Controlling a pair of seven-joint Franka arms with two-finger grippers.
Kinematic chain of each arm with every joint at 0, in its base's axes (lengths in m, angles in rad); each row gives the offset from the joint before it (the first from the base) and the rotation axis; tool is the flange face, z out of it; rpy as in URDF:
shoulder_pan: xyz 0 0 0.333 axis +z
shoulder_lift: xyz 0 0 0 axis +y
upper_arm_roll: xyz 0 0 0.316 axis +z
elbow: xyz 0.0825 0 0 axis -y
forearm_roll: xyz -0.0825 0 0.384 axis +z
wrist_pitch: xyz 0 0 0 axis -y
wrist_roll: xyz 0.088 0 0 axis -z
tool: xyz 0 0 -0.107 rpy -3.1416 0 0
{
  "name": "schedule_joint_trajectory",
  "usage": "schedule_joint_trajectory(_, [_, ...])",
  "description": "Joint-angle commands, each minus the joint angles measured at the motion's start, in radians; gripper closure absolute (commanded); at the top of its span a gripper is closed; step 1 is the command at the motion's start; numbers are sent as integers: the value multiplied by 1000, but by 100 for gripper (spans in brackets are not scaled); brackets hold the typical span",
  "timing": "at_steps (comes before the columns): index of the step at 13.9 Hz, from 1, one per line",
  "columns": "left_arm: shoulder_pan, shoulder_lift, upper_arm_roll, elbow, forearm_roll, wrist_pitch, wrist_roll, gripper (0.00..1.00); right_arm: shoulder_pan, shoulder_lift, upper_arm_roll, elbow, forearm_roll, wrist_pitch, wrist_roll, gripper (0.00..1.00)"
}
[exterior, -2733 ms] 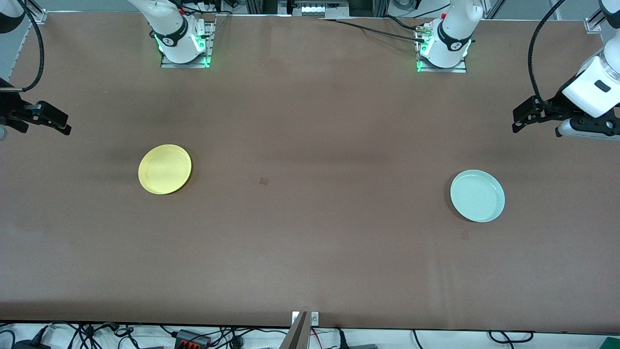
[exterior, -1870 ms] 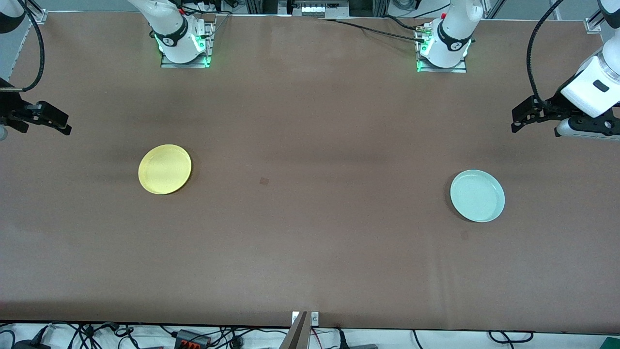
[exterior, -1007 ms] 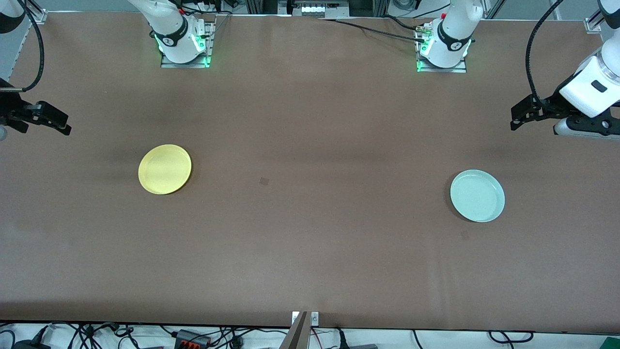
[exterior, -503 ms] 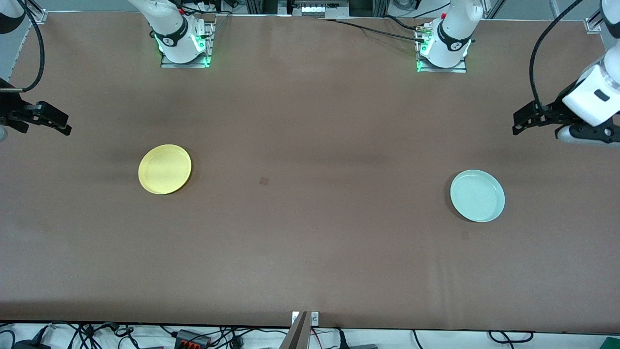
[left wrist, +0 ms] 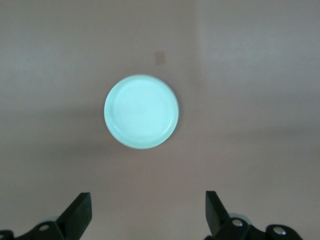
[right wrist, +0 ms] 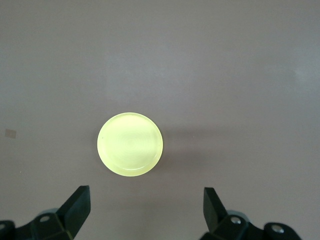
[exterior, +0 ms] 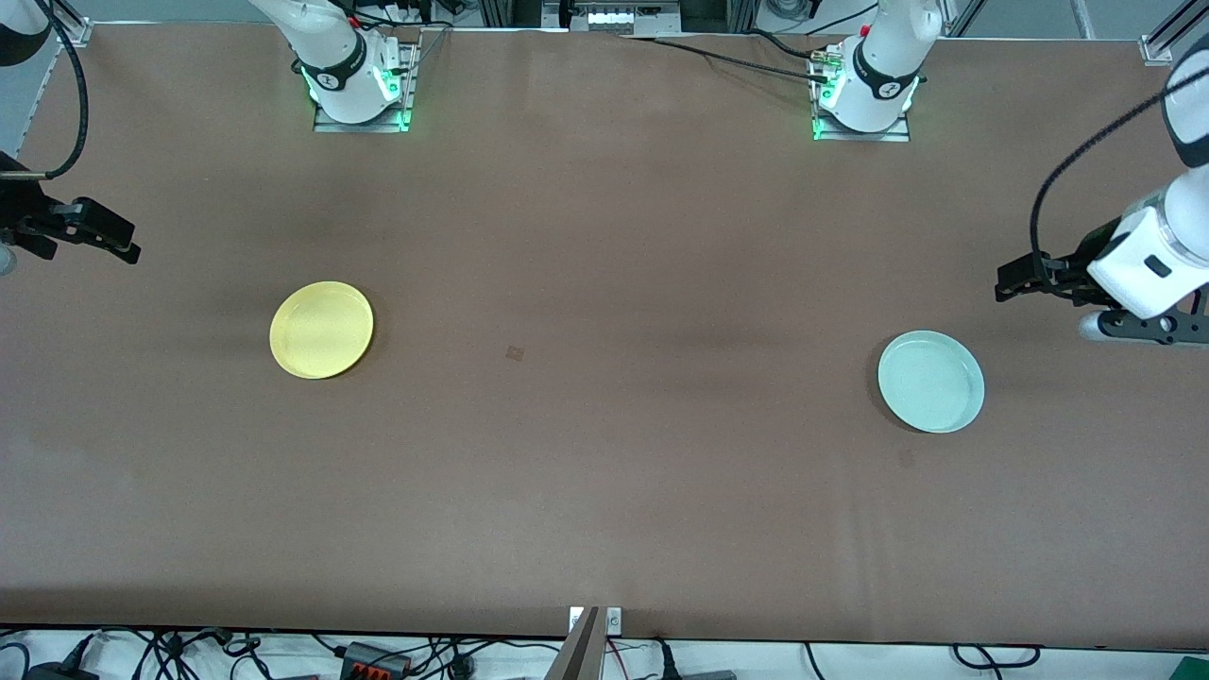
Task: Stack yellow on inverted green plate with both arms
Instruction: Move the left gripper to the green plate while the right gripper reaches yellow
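Note:
The yellow plate (exterior: 321, 330) lies flat on the brown table toward the right arm's end. The pale green plate (exterior: 930, 381) lies flat toward the left arm's end, its hollow side up. My left gripper (exterior: 1013, 286) hangs open over bare table at the left arm's end, a short way off the green plate's rim. In the left wrist view the green plate (left wrist: 141, 111) sits ahead of the open left gripper (left wrist: 147, 200). My right gripper (exterior: 113, 244) waits open over the table's edge at the right arm's end. The right wrist view shows the yellow plate (right wrist: 130, 144) ahead of that open gripper (right wrist: 145, 195).
A small dark square mark (exterior: 515, 353) lies on the table between the plates. The arm bases (exterior: 357, 90) (exterior: 864, 94) stand along the edge farthest from the front camera. Cables (exterior: 378, 654) and a thin post (exterior: 584, 644) run along the nearest edge.
The left arm's hand has swung down and toward the green plate, staying open. The right arm and both plates have not moved.

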Motion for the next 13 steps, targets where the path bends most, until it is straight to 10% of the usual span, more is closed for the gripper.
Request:
schedule_joint_trajectory(1, [52,81,0,29,6,1,49,0,10,-6,7,-2,-9,-8,5,0])
schedule_joint_trajectory(13, [198,271,-17,-200,33,491,226,0,36,10,8,7,-9,-15,17,0])
